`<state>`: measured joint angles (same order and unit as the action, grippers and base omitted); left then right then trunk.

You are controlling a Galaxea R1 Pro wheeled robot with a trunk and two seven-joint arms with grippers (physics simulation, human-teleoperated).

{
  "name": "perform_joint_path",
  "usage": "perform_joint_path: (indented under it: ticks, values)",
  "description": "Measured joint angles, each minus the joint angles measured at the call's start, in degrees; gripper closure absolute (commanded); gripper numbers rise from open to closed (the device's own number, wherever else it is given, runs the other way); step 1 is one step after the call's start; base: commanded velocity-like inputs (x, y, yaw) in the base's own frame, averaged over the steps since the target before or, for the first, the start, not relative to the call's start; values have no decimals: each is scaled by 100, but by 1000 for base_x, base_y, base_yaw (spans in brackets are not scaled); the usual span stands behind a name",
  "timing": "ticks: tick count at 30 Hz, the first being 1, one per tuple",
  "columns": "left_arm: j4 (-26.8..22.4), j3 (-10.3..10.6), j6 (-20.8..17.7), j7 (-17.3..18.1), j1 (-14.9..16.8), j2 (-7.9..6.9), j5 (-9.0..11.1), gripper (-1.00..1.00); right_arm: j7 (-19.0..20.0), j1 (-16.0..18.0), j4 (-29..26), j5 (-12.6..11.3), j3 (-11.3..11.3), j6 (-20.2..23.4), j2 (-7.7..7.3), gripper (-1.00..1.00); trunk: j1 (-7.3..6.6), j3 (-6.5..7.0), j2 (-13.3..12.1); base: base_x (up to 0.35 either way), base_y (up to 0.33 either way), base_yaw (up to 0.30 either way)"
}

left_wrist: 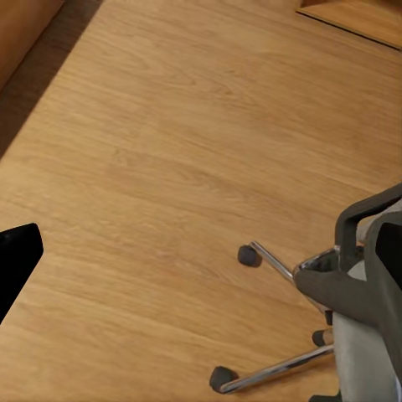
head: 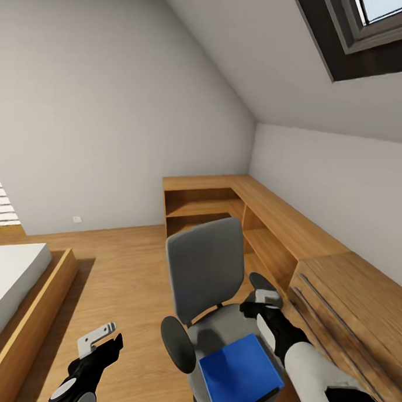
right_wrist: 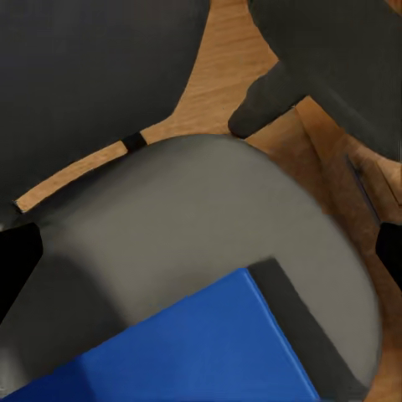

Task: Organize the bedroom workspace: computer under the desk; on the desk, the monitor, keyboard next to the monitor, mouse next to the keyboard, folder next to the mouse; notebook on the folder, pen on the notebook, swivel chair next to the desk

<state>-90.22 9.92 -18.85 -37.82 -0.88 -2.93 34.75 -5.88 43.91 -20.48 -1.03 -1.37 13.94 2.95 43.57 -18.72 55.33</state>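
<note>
You have the grey padded swivel chair (head: 206,283) with black oval armrests straight ahead, its back turned to the far wall. On its seat lies the thick bright blue folder (head: 239,372), flat, its near edge cut off by the bottom of the head view; nothing lies on top of it. In the right wrist view the blue cover (right_wrist: 180,352) fills the lower part, resting on the grey seat cushion (right_wrist: 184,218).

Your right claw (head: 267,298) hangs over the chair's seat beside the right armrest, just beyond the folder's far corner. You cannot tell whether its fingers are apart or together. Your left claw (head: 101,337) hovers over the wooden floor (head: 122,268) to the chair's left, its light fingers apart and holding nothing.

To the right, a light wooden chest (head: 348,301) with long bar handles stands near; open wooden shelving (head: 206,204) wraps the far corner. A bed (head: 10,286) is cut off at the left.
</note>
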Motion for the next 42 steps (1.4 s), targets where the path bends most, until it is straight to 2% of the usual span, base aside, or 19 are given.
perform_joint_path:
  ticks: [2, 8, 15, 20, 42]
  values:
    - [-4, -2, 0, 0, -1, 0, 5, -100, -1, 318, 413, -57, -49, -127, -6, -100, 43, -37, 82, 0, 0, 0]
    - [-12, 12, 0, 0, -2, 6, 8, -100, -2, 383, 820, -112, -79, -210, -13, -100, 175, -145, 323, 0, 0, 0]
    - [-225, 17, -41, 8, -9, 5, 24, -100, 6, 389, 831, -116, -77, -242, -71, -100, 329, -271, 604, 0, 0, 0]
    - [-240, 17, -200, 10, -10, 8, 24, -100, -12, 389, 830, -113, -80, -643, -71, -100, 439, -361, 805, 0, 0, 0]
    - [-241, 17, -213, 1, -10, 9, 24, -100, -20, 389, 847, -119, -72, -658, -70, -100, 922, -756, 1688, 0, 0, 0]
